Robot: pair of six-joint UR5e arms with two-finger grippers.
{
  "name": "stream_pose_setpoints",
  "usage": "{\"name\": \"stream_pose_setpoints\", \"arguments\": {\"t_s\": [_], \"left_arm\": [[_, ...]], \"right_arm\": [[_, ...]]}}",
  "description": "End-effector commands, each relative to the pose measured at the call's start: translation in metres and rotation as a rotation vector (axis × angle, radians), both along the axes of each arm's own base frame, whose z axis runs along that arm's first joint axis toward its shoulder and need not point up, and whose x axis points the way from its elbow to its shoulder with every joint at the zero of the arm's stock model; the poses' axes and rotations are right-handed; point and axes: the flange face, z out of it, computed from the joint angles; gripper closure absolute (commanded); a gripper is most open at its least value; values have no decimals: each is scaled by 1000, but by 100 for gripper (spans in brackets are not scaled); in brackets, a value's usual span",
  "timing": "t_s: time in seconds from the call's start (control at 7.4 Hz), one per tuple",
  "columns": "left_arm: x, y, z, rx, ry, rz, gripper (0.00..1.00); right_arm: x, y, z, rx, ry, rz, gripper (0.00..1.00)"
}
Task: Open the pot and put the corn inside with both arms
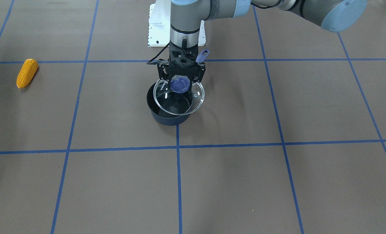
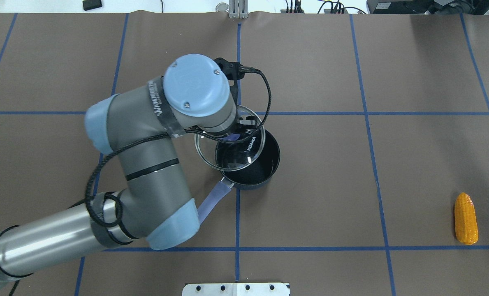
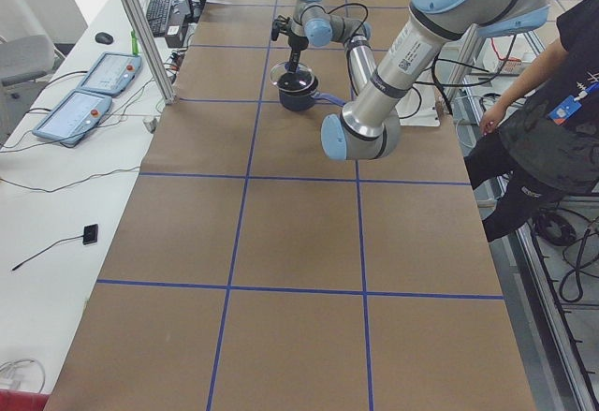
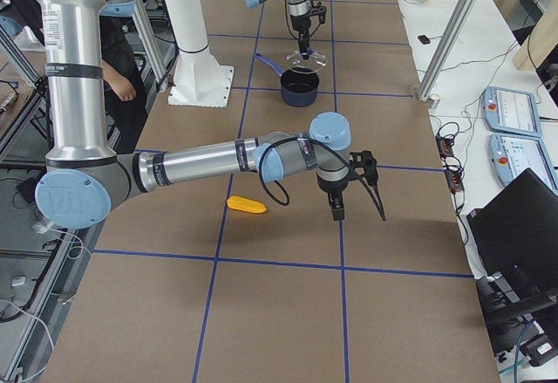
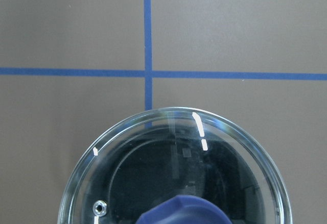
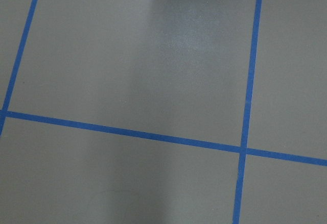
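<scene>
Left gripper (image 1: pixel 180 84) is closed on the knob (image 1: pixel 180 85), holding the lid (image 1: pixel 193 103) raised and off-centre over the pot (image 1: pixel 167 119). Corn (image 2: pixel 466 218) lies flat far to the robot's right, its long axis running roughly toward and away from the robot. It is much nearer the right gripper (image 4: pixel 344 195), which hangs beside it on the side away from the base. That gripper shows only in the right side view, so I cannot tell its opening, and its wrist camera shows table (image 6: pixel 127 55) and tape (image 6: pixel 153 136), not corn.
</scene>
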Motion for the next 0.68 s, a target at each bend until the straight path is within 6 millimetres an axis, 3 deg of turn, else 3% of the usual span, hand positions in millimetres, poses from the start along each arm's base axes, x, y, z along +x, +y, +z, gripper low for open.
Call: {"name": "stream_pose_setpoints", "arguments": {"t_s": [0.0,0.27,0.54], "left_arm": [[-93,-19,67,91,-40,109,71],[-176,-40,145,167,-124,216,71],[-263,-47,242,245,-146,347,71]], "right_arm": [[0,0,0,-3,-1,3,0],[-1,1,1,-7,-3,3,0],[-2,1,1,-7,-3,1,0]]}}
